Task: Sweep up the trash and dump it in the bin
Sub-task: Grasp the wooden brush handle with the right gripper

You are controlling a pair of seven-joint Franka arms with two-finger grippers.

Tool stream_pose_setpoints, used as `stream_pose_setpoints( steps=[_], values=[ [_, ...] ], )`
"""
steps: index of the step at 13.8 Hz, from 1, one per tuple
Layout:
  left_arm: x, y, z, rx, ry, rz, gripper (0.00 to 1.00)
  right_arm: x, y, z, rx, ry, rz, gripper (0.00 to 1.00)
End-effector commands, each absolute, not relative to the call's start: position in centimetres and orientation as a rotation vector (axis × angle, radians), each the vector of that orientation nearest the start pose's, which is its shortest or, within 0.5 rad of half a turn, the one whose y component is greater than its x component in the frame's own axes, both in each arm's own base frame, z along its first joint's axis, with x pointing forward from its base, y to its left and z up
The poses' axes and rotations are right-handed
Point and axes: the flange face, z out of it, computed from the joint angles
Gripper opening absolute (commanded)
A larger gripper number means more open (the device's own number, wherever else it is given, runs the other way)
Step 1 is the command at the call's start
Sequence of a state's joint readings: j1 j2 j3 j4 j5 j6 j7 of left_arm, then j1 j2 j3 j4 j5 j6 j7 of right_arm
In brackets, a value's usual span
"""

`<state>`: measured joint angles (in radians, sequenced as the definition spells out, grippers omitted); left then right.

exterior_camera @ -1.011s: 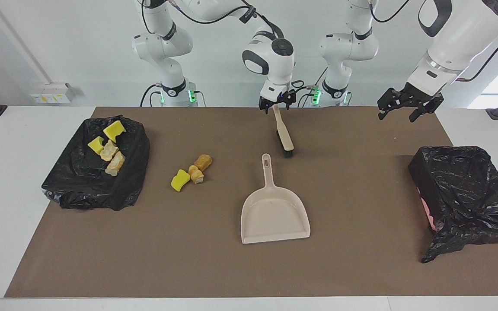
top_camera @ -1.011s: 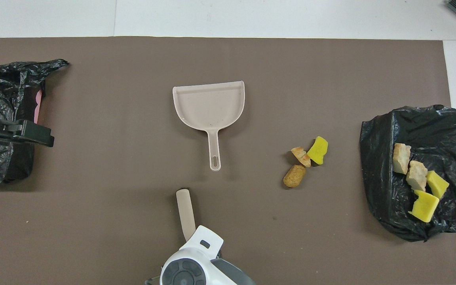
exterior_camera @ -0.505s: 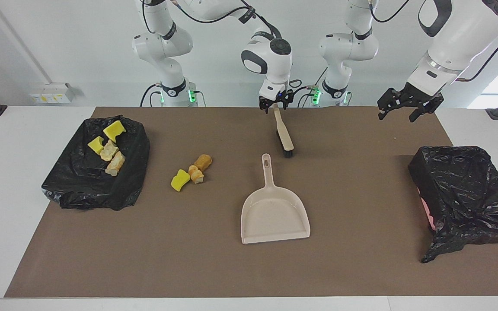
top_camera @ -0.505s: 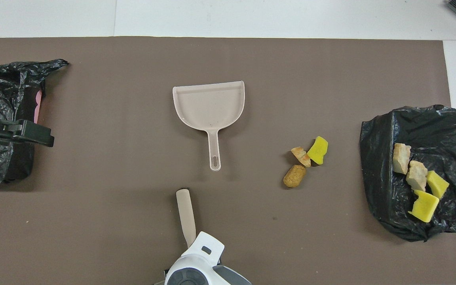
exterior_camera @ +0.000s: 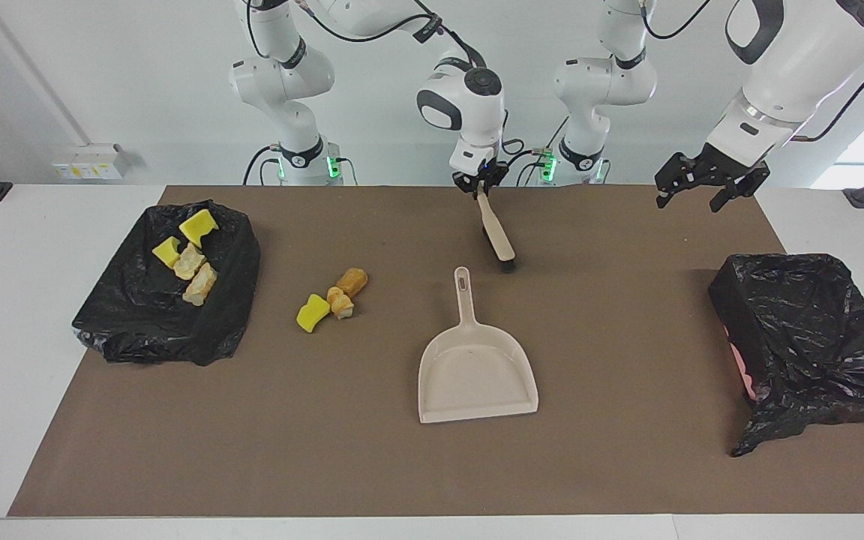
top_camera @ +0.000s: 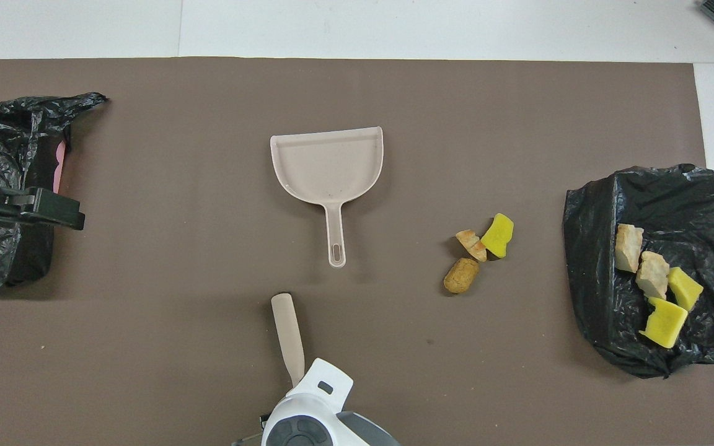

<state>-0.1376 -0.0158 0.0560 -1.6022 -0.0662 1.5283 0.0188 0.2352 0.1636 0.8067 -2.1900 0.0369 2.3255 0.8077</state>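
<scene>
Facing view: right gripper (exterior_camera: 481,184) is pinching the handle tip of the beige plastic brush with dark bristles (exterior_camera: 497,237), whose bristle end is resting on the brown tabletop (exterior_camera: 627,465) while the handle is tilting up toward the robots. Left gripper (exterior_camera: 709,184) is hanging with its fingers spread over the tabletop edge at the left arm's end, waiting.

The loose trash, a yellow sponge chunk and two golden-brown bread pieces (exterior_camera: 333,298), is lying in a tight cluster on the tabletop, between the flat beige plastic dustpan (exterior_camera: 475,360) and the black-bagged bin (exterior_camera: 166,300) at the right arm's end. More sponge and bread pieces (exterior_camera: 186,255) are lying on that bin's bag. A second black-bagged bin (exterior_camera: 807,337) is sitting at the left arm's end.

My read: the brush pick-up is the step in hand; sweeping is not yet begun. Next, the brush is needing a carry over to the cluster, and the dustpan, untouched and well apart from the trash, is needing a hand on its handle, mouth turned toward the pieces.
</scene>
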Motion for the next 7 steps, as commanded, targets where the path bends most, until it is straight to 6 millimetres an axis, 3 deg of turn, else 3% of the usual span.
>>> stream_pose_setpoints(
  steps=[1, 5, 7],
  values=[
    [54.1, -4.8, 61.7, -3.185, 0.173, 0.097, 1.00, 29.2, 46.5, 36.4, -3.050, -0.243, 0.133, 0.00],
    [54.1, -4.8, 61.7, -3.184, 0.170, 0.097, 1.00, 29.4, 42.7, 42.8, -3.175, -0.145, 0.171, 0.00],
    [54.1, -4.8, 61.7, -3.185, 0.173, 0.100, 1.00, 29.6, 39.2, 47.0, -3.163, -0.203, 0.268, 0.00]
  ],
)
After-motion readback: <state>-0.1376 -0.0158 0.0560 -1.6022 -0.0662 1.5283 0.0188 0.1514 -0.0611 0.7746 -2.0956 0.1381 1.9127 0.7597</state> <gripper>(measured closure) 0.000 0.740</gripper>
